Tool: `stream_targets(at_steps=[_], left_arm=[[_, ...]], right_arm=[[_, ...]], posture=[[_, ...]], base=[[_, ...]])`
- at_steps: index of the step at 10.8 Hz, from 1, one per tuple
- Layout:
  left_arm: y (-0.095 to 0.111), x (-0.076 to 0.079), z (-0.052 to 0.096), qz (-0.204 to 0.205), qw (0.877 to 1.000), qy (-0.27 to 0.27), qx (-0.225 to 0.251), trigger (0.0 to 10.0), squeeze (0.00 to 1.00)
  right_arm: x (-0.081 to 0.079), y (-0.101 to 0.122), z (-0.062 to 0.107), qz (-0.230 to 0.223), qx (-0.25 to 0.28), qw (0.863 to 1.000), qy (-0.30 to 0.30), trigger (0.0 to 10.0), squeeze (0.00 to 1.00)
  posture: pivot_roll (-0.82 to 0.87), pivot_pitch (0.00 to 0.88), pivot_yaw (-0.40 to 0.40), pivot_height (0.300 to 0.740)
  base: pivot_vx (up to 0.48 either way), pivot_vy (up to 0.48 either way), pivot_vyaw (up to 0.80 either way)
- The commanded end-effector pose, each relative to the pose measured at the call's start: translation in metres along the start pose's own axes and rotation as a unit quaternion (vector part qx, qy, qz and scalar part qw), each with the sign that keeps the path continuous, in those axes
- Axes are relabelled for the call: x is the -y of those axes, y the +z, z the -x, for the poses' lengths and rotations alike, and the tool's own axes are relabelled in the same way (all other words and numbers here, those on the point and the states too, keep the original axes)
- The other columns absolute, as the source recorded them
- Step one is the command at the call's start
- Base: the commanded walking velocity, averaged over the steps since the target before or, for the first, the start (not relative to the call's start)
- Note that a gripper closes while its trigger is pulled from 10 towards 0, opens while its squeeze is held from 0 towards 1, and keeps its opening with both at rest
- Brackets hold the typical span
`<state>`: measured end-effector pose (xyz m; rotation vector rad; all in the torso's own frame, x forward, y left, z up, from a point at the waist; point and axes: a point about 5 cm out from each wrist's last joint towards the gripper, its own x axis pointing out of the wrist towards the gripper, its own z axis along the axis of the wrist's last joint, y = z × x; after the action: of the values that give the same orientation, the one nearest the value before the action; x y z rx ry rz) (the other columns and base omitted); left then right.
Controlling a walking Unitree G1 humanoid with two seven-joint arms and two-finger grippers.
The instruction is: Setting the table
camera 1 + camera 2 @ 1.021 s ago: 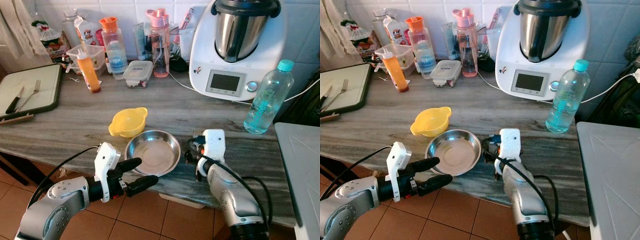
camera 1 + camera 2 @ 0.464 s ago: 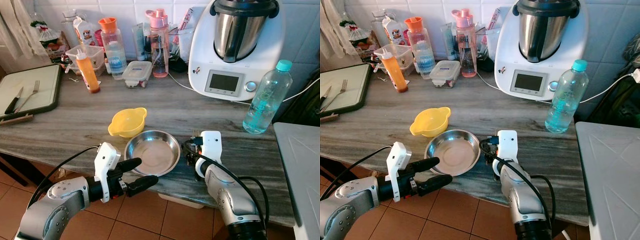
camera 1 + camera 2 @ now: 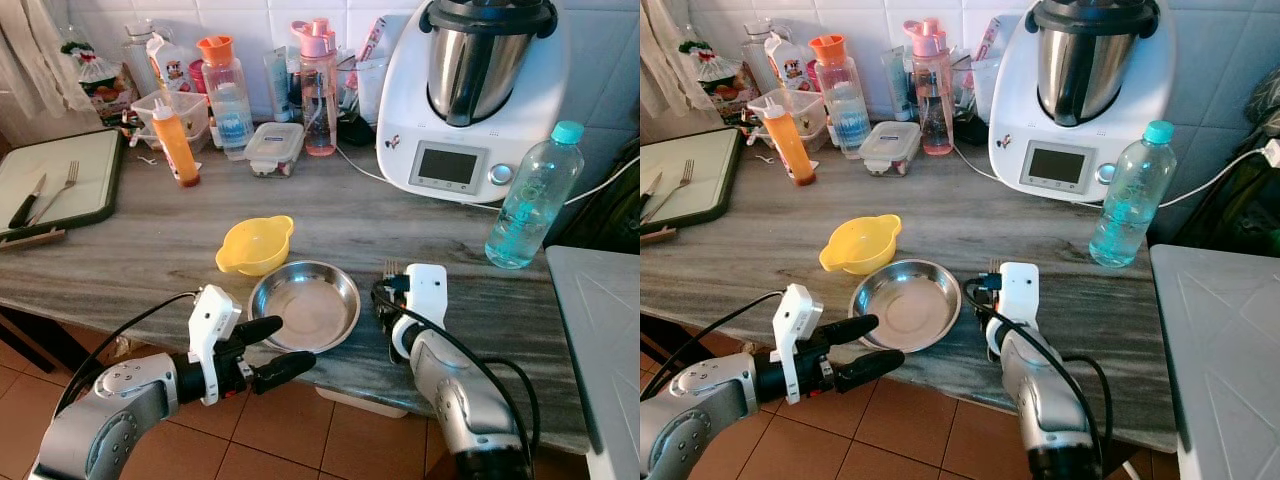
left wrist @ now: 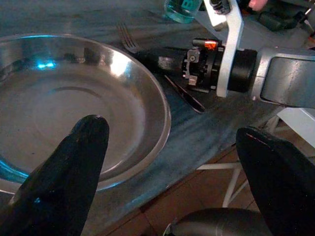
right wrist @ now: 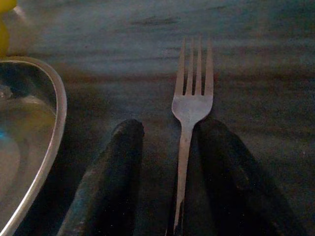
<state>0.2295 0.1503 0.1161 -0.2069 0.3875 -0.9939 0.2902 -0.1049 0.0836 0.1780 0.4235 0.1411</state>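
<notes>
The right gripper [image 5: 170, 162] lies low on the counter [image 3: 150, 250] just right of the steel bowl [image 3: 304, 304]. Its two black fingers [image 5: 106, 182] are parted narrowly, one on each side of the handle of a fork [image 5: 189, 132]. The fork lies flat on the stone with its tines pointing toward the far wall; whether the fingers press on the handle cannot be told. The left gripper [image 3: 268, 348] hovers at the near edge of the counter, by the near left rim of the steel bowl, with its fingers spread wide and nothing between them. A yellow bowl [image 3: 256, 244] sits touching the steel bowl's far left rim. Farther right stands a water bottle [image 3: 531, 195], and behind it against the tiles a white kitchen machine [image 3: 470, 95]. At the far left a tray [image 3: 95, 170] holds a second fork [image 3: 58, 191] and a knife [image 3: 29, 201].
</notes>
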Motion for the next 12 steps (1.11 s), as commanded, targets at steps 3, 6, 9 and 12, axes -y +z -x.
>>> stream_targets(at_steps=[3, 6, 9, 12], left_arm=[[0.003, -0.002, 0.001, -0.012, 1.0, 0.003, -0.008, 10.0, 0.0], [0.005, -0.004, 0.001, -0.015, 1.0, 0.005, -0.007, 10.0, 0.0], [0.007, -0.005, 0.002, -0.019, 1.0, 0.007, -0.008, 10.0, 0.0], [0.007, -0.006, 0.002, -0.02, 1.0, 0.006, -0.01, 10.0, 0.0]], right_arm=[[0.005, -0.019, 0.006, -0.014, -0.045, 0.999, 0.003, 0.0, 0.0], [0.009, -0.021, 0.009, -0.017, -0.05, 0.999, -0.003, 0.0, 0.0], [0.009, -0.029, 0.017, -0.021, -0.06, 0.998, 0.005, 0.0, 0.0], [0.016, -0.033, 0.025, -0.036, -0.067, 0.997, -0.005, 0.0, 0.0]], posture=[[0.07, 0.0, 0.074, 0.74], [0.07, 0.0, 0.077, 0.74], [0.07, 0.0, 0.084, 0.74], [0.06, 0.0, 0.09, 0.74]], base=[[0.0, 0.0, 0.0], [0.0, 0.0, 0.0], [0.0, 0.0, 0.0], [0.0, 0.0, 0.0]])
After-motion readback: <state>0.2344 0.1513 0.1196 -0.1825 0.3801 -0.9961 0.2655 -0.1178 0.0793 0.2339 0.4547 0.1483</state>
